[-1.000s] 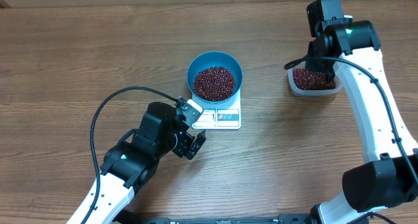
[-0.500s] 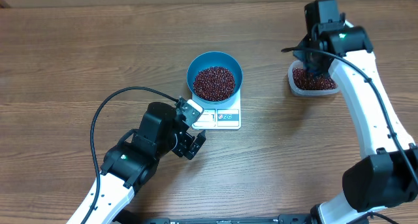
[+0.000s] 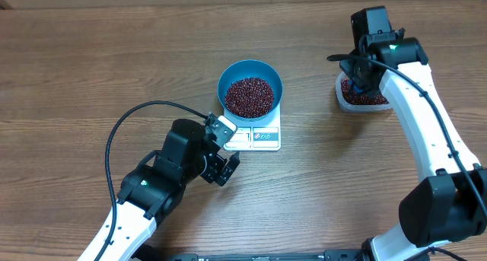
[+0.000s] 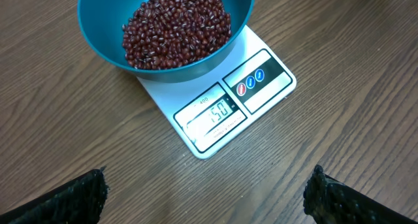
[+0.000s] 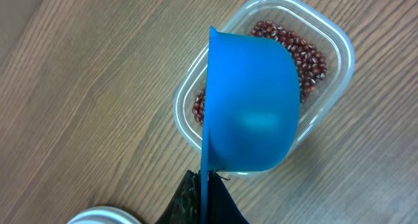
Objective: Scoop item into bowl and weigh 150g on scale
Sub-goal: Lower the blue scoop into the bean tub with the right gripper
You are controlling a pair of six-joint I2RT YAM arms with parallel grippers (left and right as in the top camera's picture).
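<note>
Wood-grain tabletop (image 3: 76,63) fills the whole view, brown and bare toward its left edge and near edge. Two white-and-black arms reach over it from the near edge. The left arm (image 3: 152,189) bends toward the middle, with a loop of black cable (image 3: 122,128) arching beside it. The right arm (image 3: 426,116) stretches along the right side up to the far edge.

A round, deep, light blue bowl (image 4: 98,34) stands near the middle of the tabletop, a little toward the far edge. It sits on the far end of a small flat white rectangular scale (image 3: 266,135) and hides that part of it. The grey display and buttons show on the scale's near end.

A clear rounded-rectangular plastic tub (image 5: 339,41) rests toward the far right corner, well apart from the scale.

The left hand (image 3: 230,149) hovers just beside the scale's near left corner with its fingers spread wide and nothing between them.

The right hand (image 3: 364,74) is pressed together on the handle of a small blue plastic scoop (image 5: 255,113). The scoop hangs tilted over the tub and blocks much of it in the wrist view.

Small glossy dark red-brown beans (image 3: 249,96) heap in the bowl, and more lie in the tub around the scoop.
</note>
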